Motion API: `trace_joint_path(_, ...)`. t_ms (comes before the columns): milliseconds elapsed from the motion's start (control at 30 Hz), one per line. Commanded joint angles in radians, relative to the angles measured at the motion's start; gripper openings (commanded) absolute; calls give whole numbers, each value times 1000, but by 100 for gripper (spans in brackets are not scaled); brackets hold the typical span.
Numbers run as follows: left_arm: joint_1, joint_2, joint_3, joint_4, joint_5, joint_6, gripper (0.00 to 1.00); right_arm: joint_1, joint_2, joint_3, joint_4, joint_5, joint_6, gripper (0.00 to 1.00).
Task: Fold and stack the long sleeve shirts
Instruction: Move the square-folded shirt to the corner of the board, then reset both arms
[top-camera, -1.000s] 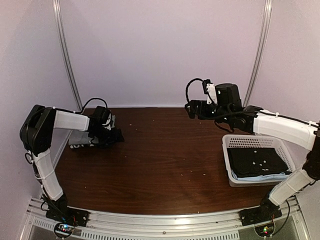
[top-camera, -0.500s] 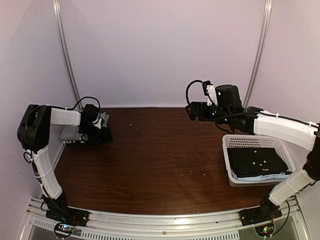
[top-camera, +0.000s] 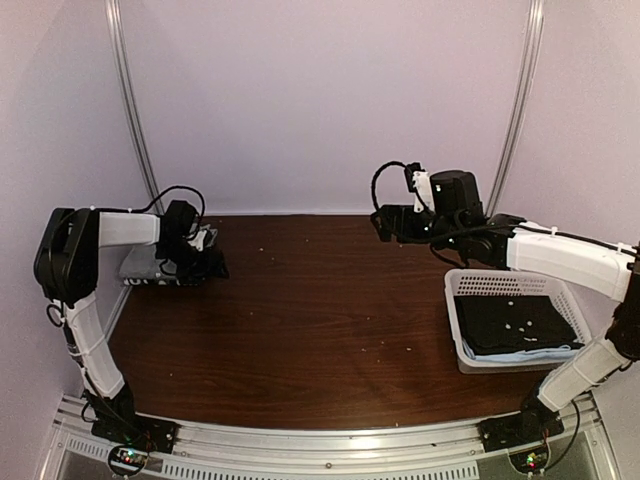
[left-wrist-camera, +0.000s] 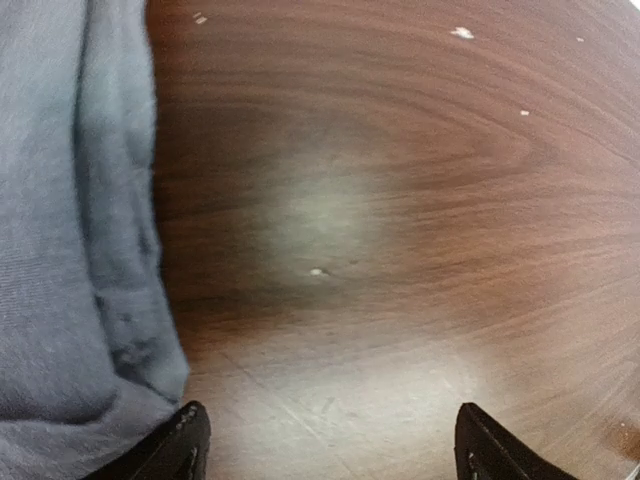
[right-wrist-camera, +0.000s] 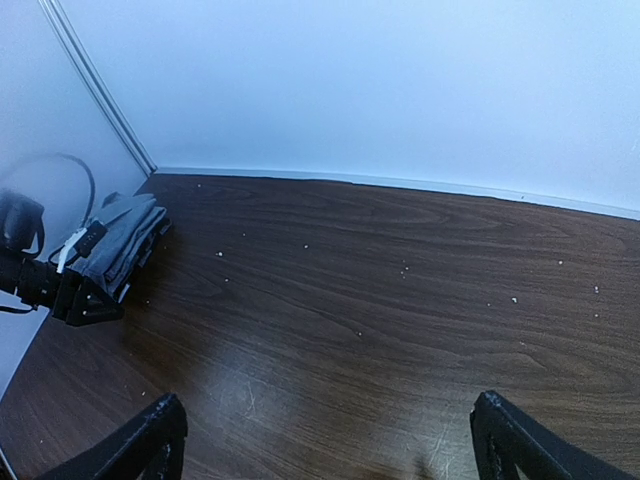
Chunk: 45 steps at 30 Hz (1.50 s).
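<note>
A folded grey long sleeve shirt (top-camera: 138, 264) lies at the table's far left, near the wall. It fills the left side of the left wrist view (left-wrist-camera: 70, 220) and shows small in the right wrist view (right-wrist-camera: 122, 238). A thin black-and-white edge (top-camera: 150, 281) shows under it. My left gripper (top-camera: 203, 262) sits low just right of the stack and is open (left-wrist-camera: 330, 450), with bare wood between the jaws and its left fingertip (left-wrist-camera: 185, 445) at the cloth's corner. My right gripper (top-camera: 384, 222) hangs open (right-wrist-camera: 330, 440) above the table's back middle, holding nothing.
A white slotted basket (top-camera: 502, 284) stands at the right edge, holding a dark cloth (top-camera: 515, 322) over a light blue one. White crumbs dot the brown table (top-camera: 320, 310). Walls close in the back and both sides, with metal rails in the corners.
My left gripper has drawn back and to the left, and the folded stack has shifted with it toward the left wall. The right arm has not moved.
</note>
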<state>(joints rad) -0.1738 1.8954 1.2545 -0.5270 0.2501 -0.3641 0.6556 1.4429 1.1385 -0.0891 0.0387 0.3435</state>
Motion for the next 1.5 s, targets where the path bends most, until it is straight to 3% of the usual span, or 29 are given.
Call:
trace_joint_path(0, -69, -102, 52, 46, 71, 22, 87, -4, 17, 12, -2, -3, 4, 100)
trace_joint_path(167, -145, -162, 73, 103, 108, 6, 88, -4, 28, 27, -12, -7, 18, 100)
trace_joint_path(233, -179, -179, 87, 120, 121, -4, 97, -5, 27, 27, -12, -17, 29, 100)
trace_joint_path(633, -371, -348, 79, 312, 105, -47, 98, -4, -21, 23, -25, -20, 97, 100)
trace_joint_path(1067, -383, -501, -26, 486, 98, -32, 98, -4, -161, -42, 13, 23, 150, 100)
trace_joint_path(1467, -383, -479, -34, 541, 91, -18, 98, -5, -191, -64, -34, 92, 179, 100)
